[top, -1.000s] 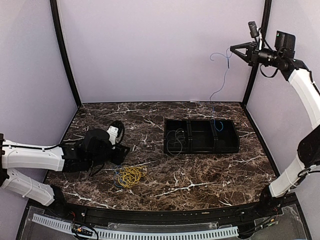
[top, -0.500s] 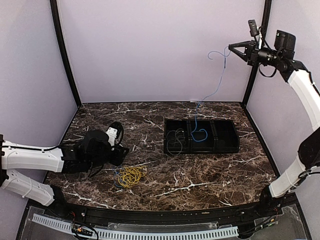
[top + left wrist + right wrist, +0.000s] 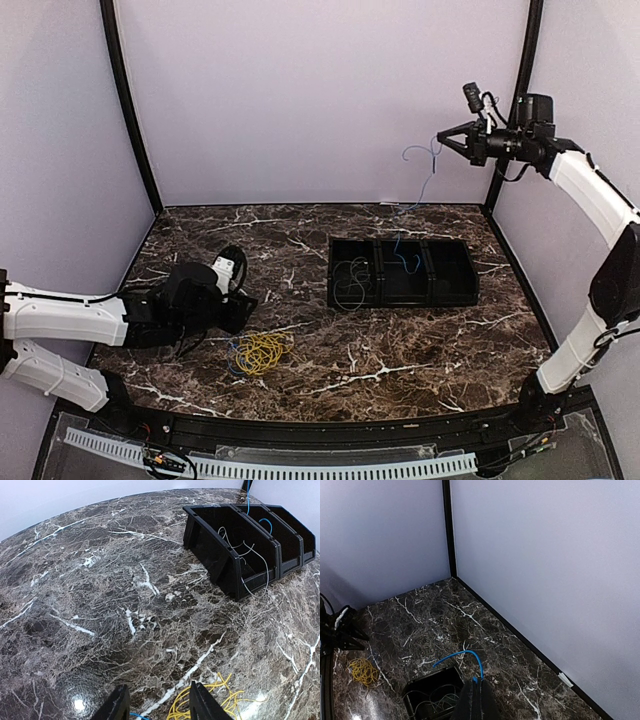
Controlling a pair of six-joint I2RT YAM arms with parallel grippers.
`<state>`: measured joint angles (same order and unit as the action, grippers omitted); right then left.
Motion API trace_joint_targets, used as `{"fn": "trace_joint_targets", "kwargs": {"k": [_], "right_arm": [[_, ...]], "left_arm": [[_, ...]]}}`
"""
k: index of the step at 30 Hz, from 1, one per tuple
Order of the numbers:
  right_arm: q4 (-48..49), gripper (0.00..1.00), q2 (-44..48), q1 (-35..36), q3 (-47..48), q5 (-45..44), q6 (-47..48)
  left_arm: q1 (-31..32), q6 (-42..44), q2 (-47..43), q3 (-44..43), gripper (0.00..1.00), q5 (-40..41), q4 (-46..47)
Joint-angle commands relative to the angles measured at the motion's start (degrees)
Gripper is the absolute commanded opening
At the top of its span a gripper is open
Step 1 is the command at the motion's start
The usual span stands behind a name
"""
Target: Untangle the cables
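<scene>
Right gripper (image 3: pixel 442 137) swung inward and lower, clenched on blue cable (image 3: pixel 424 186); its tail hangs below into tray (image 3: pixel 400 301). Left gripper (image 3: pixel 157 706) half open, empty, yellow cable (image 3: pixel 216 701) just beside it. I reckon blue's nearly sorted.

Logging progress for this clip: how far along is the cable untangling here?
Done: the pale grey cable lies alone in the left compartment of the black bin. In hand: the right claw, raised high, is shut on the blue cable, whose tail hangs into the middle compartment. Left: the yellow coil lies on the table by the open left claw, a blue strand seemingly mixed in.
</scene>
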<state>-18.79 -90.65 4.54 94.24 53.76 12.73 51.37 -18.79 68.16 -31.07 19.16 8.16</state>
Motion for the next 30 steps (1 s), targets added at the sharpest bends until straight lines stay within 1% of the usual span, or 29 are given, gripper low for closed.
{"fn": "trace_joint_targets", "kwargs": {"k": [1,9,15,23,30], "right_arm": [[-4.1,0.00,-1.0,2.8,-3.8,-4.9,7.8],[-6.9,0.00,-1.1,3.6,-12.9,-9.6,12.2],[-8.2,0.00,-2.8,5.6,-16.8,-12.8,12.9],[-7.1,0.00,-8.3,10.4,-16.8,-21.1,11.6],[-6.5,0.00,-14.8,14.6,-14.2,-29.3,11.8]], "left_arm": [[0.0,-0.6,-1.3,1.3,0.43,0.6,0.7],[0.0,-0.7,-1.6,2.5,0.43,0.9,1.6],[-0.1,-0.4,-1.2,3.2,0.43,0.9,2.5],[0.0,-0.4,-1.2,3.7,0.43,0.8,2.4],[0.0,-1.3,-1.8,5.0,0.43,1.0,2.6]]}}
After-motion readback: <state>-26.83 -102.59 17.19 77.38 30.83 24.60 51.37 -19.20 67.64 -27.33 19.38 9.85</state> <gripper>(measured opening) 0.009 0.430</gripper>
